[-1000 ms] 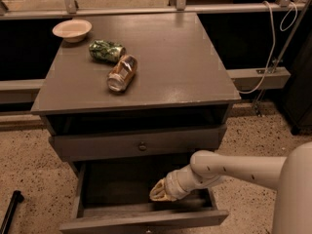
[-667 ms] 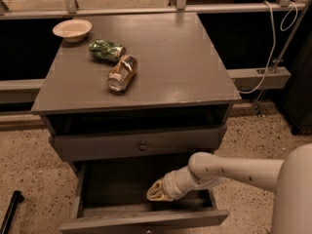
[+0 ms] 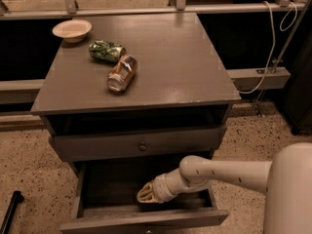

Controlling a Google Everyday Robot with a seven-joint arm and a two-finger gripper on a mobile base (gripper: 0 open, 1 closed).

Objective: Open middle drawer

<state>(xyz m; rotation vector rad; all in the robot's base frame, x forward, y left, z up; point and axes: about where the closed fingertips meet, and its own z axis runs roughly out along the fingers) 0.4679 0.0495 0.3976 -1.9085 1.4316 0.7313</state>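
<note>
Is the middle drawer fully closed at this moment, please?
No, the middle drawer stands pulled out, and the gripper is down inside it.

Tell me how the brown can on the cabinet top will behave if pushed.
Lying on its side, the brown can would likely roll. A drinks can, so probably light and easily dented. The gripper sits in the open drawer.

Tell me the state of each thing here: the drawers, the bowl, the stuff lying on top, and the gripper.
middle drawer: pulled out, open.
upper drawer: shut.
bowl: upright, looks empty.
green container: lying on its side.
brown can: lying on its side.
gripper: reaching down inside the open middle drawer.
</note>
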